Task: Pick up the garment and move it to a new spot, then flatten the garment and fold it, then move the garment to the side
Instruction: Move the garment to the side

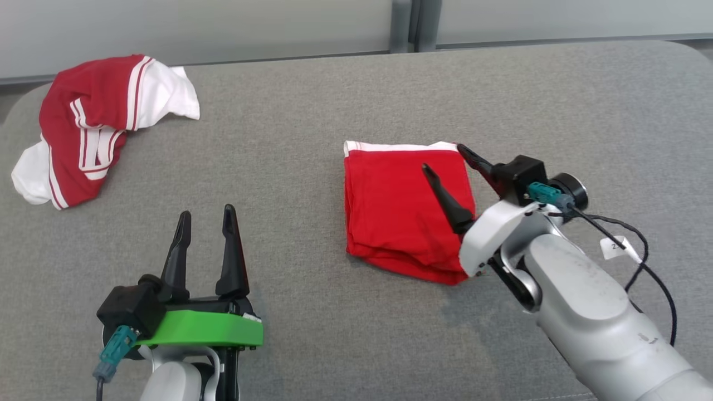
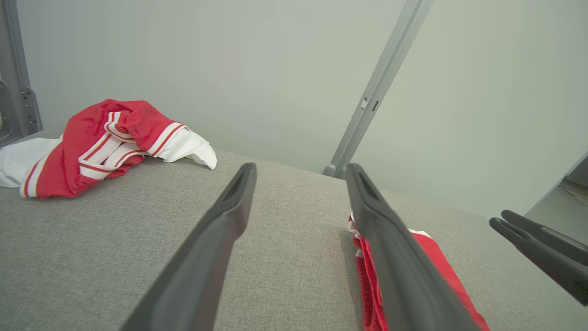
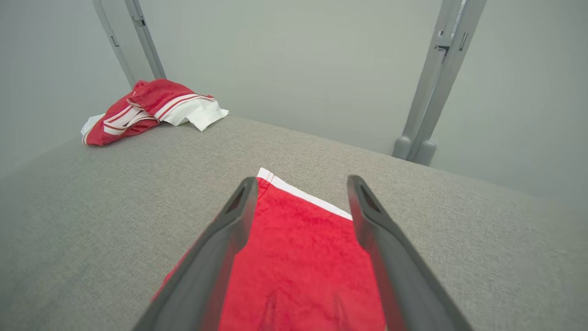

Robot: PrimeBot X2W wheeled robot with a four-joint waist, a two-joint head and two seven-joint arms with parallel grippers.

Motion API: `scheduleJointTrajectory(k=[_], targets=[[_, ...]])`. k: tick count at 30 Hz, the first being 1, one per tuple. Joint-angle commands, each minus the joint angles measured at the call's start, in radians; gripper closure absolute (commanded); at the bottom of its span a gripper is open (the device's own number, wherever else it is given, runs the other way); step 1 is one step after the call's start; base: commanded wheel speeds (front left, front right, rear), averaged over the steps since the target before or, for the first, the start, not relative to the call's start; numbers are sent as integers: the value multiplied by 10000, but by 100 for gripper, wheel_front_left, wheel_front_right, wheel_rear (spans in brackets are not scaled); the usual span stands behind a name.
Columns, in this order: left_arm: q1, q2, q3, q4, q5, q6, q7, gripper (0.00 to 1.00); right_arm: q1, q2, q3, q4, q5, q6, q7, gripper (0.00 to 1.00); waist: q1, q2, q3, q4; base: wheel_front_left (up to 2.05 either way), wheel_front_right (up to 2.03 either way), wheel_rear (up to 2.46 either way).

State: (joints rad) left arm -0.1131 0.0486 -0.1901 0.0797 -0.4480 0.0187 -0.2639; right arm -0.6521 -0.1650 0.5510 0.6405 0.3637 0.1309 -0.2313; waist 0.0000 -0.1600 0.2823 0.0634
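The right gripper (image 1: 442, 156) has its fingers spread apart with nothing between them. One finger lies over the folded red garment (image 1: 398, 206) and the other sits at its far right corner. The garment lies flat on the grey padded surface (image 1: 312, 111), its white band along the far edge. The left gripper (image 1: 206, 210) is well to the left of the garment and nearer the robot, fingers apart and empty. A crumpled red-and-white garment (image 1: 89, 128) lies far to the left of the folded one, at the surface's back edge.
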Motion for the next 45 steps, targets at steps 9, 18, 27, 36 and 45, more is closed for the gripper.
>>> scheduleJointTrajectory(k=[9,18,27,36,45], targets=[[247,40,166,-94,170,38,-3,0,583,-622,-1053,464,913,-3,1298,0,0,0,-83,149,0,0,0],[136,37,125,-141,99,-43,-3,0,590,-818,-1659,1381,2049,-3,2784,0,0,0,311,919,0,0,0],[-97,36,41,-92,-25,-69,-3,0,24,-787,-2126,2598,2636,-3,3382,0,0,0,698,1650,0,0,0],[-183,35,-35,-62,-59,-60,-3,0,-351,-690,-2026,3611,3084,0,3974,0,0,0,894,2103,0,0,0],[-130,35,-16,-47,57,-76,-3,0,-573,-665,-1482,3499,3342,0,3796,100,0,0,888,1903,0,0,0]])
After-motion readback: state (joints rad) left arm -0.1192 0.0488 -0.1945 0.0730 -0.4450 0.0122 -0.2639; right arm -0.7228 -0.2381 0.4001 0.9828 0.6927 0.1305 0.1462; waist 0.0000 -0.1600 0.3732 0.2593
